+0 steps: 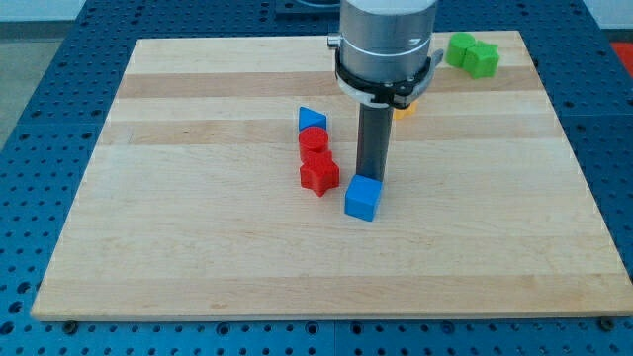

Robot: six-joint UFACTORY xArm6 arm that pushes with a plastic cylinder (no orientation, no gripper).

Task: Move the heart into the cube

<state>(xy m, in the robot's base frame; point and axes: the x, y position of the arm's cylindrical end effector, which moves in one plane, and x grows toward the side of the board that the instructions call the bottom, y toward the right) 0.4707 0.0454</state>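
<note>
Pale wooden tabletop [198, 247] on a blue pegboard carries the blocks. My tip [372, 179] has no fingers to open or close; it stands low behind the blue cube [363, 198]. No heart can be made out for certain: the yellow block behind the arm may be it. If so, the step has hardly begun; next I should circle to its far side and push it towards the cube. That yellow block [405, 108] is partly hidden; green blocks [472, 53] sit top right.
</note>
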